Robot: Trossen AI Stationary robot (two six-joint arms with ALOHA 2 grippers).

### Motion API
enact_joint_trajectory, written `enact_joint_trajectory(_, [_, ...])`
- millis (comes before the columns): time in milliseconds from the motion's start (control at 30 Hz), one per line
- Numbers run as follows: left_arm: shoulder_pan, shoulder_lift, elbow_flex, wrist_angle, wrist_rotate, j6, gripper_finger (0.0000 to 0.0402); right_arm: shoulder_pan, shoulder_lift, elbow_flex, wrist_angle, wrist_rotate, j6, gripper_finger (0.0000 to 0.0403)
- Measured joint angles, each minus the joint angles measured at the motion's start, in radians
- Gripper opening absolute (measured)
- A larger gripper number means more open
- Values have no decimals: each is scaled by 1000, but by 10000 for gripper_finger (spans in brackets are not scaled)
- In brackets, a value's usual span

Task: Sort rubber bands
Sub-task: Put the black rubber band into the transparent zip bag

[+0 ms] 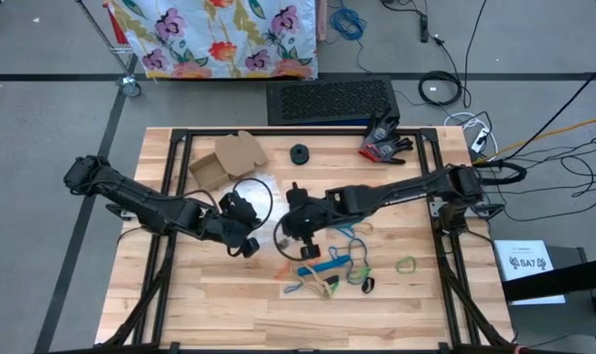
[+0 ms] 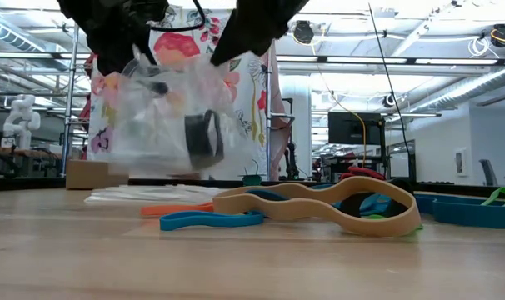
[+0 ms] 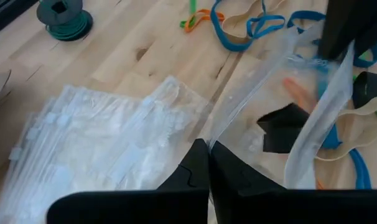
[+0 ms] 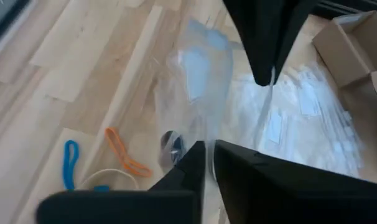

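A clear plastic bag (image 2: pixel 161 117) hangs in the air between my two grippers, with a black rubber band (image 2: pixel 204 137) inside it. My left gripper (image 3: pixel 208 155) is shut on one edge of the bag. My right gripper (image 4: pixel 208 158) is on the opposite edge, its fingers nearly together. Loose rubber bands lie flat on the table to the right of the bag: blue (image 1: pixel 323 265), tan (image 2: pixel 319 204), orange (image 4: pixel 123 152), green (image 1: pixel 406 264) and black (image 1: pixel 369 285). My left gripper pinches the bag's upper edge (image 3: pixel 214 134) between its two fingers, slanting down from the table's left. The film runs taut from there toward the other gripper. My right gripper has the opposite edge of the bag's mouth (image 4: pixel 208 134) between its fingers, slanting down from the table's right. The bag hangs below both, clear of the table.
A stack of clear bags (image 3: pixel 101 143) lies on the table under and left of the held bag. A cardboard box (image 1: pixel 229 157), a green spool (image 1: pixel 300 153) and red-black gloves (image 1: pixel 385 143) sit toward the far edge.
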Motion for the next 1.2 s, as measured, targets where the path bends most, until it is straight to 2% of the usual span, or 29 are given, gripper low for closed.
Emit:
enact_joint_trajectory(233, [0, 1, 0, -8, 0, -5, 0, -3, -37, 0, -44, 5, 48, 113])
enact_joint_trajectory(367, [-2, 1, 0, -6, 5, -6, 0, -3, -39, 0, -231, 3, 136, 153])
enact_joint_trajectory(467, [-3, 1, 0, -4, 7, -7, 0, 8, -36, -1, -363, 2, 236, 167])
enact_joint_trajectory(567, [-9, 1, 0, -4, 10, -7, 0, 47, -36, -33, -394, 23, 303, 166])
enact_joint_trajectory(800, [-45, 1, 0, -3, 13, -8, 0, 204, -83, -194, -399, 213, 436, 145])
enact_joint_trajectory(867, [-57, 1, 0, -2, 13, -9, 0, 260, -115, -262, -391, 239, 504, 136])
enact_joint_trajectory(1100, [-81, 1, 0, 0, 11, -53, 0, 424, -295, -560, -273, 259, 920, 112])
enact_joint_trajectory(1200, [-81, 1, 0, 2, 5, -61, 0, 473, -343, -662, -186, 198, 1079, 108])
